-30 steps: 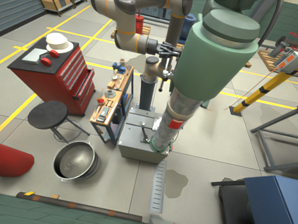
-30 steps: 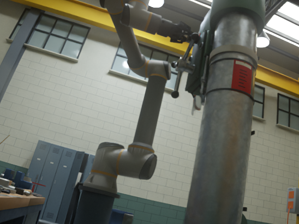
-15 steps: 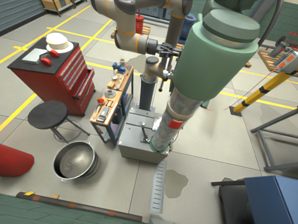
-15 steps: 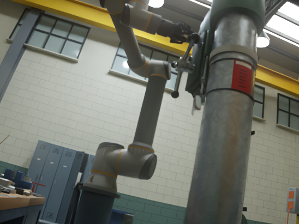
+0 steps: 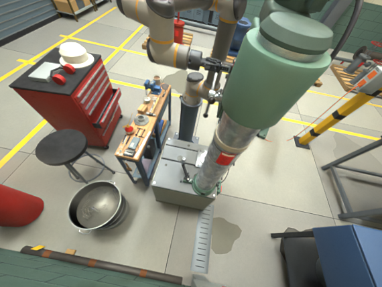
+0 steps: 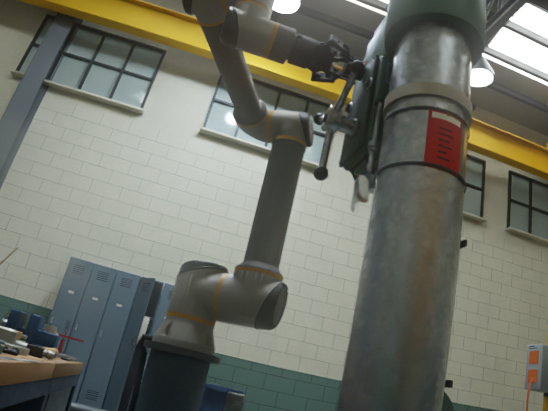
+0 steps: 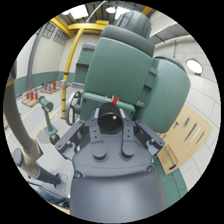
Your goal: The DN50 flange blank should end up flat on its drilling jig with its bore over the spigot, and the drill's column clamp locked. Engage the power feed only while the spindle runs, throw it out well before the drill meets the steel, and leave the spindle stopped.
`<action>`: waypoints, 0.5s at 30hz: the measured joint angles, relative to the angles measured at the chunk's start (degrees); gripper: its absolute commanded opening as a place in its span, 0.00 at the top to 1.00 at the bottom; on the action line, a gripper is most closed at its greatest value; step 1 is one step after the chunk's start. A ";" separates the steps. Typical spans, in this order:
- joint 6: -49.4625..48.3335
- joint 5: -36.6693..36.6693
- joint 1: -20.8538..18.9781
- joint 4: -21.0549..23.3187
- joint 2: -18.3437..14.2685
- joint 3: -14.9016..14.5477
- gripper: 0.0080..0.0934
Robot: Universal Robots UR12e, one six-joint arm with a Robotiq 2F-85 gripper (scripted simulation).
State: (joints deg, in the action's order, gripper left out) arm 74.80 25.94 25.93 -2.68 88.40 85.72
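Note:
The drill's table and jig are mostly hidden behind the steel column point(image 5: 214, 161) and the green head point(image 5: 274, 77). The flange blank point(image 5: 141, 119) lies on the wooden bench, apart from the drill. A black ball knob point(image 7: 110, 119) on the upper spoke of the feed handle point(image 6: 336, 120) is held in my closed gripper point(image 7: 110, 121), high at the side of the drill head. The gripper point(image 6: 345, 70) sits at the top end of that spoke. A second spoke hangs down with its own knob point(image 6: 320, 173). A lever point(image 5: 185, 169) stands on the grey base.
The drill head stands right behind the fingers. A handwheel point(image 7: 72, 107) is to its left. On the floor are a workbench point(image 5: 144, 124), a red tool cabinet point(image 5: 67, 90), a stool point(image 5: 62, 147) and steel bowls point(image 5: 97, 206). A striped barrier point(image 5: 338, 115) stands to the right.

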 measured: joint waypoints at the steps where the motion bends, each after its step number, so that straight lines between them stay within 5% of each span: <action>1: -0.77 0.00 0.00 0.00 0.00 0.00 1.00; 15: -10.21 0.00 0.00 0.01 0.00 0.00 1.00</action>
State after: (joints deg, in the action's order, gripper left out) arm 64.58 25.94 25.93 -2.67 88.40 85.72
